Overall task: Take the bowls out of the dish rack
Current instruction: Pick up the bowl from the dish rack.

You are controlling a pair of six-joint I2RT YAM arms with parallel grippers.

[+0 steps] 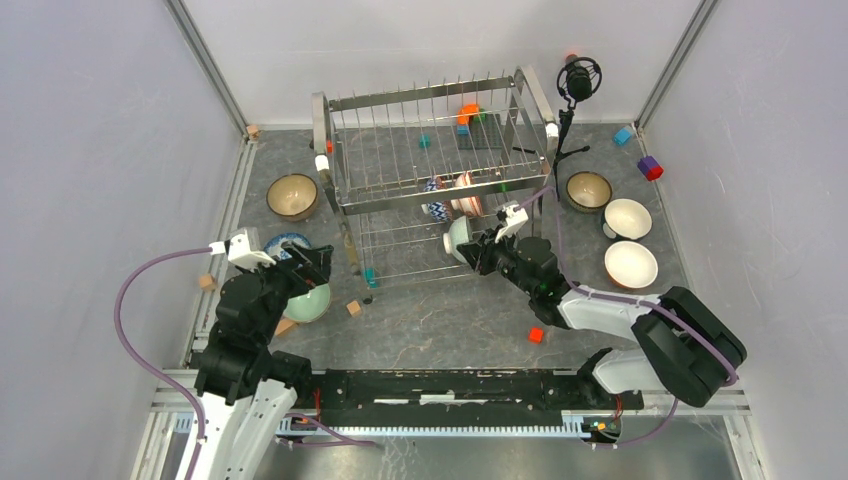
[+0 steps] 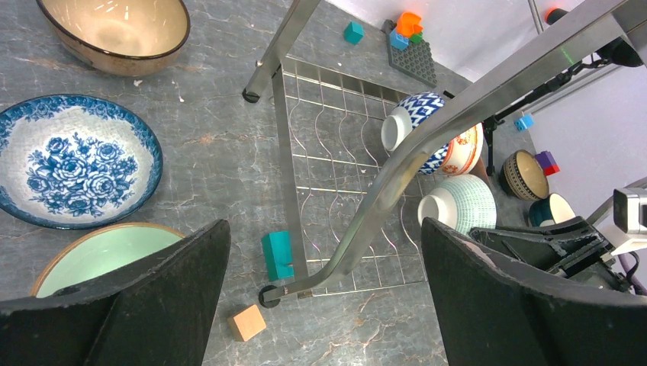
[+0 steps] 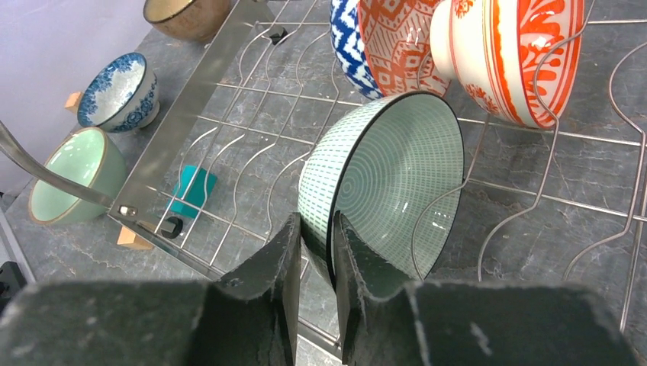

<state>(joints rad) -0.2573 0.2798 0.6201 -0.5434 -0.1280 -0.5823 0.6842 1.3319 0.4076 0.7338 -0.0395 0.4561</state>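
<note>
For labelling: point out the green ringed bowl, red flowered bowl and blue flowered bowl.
green ringed bowl point(image 3: 397, 179), right wrist view, inside
red flowered bowl point(image 3: 519, 46), right wrist view, outside
blue flowered bowl point(image 2: 76, 164), left wrist view, inside

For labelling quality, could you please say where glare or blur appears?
Left wrist: the dish rack tube near the lens looks soft, with a bright sheen. Right wrist: green bowl sharp, a small highlight inside. Top external: even light, faint shadows.

The ringed bowl point(image 3: 397, 168) is pale green, the zigzag bowl point(image 3: 349, 46) blue, perhaps orange-lined.
</note>
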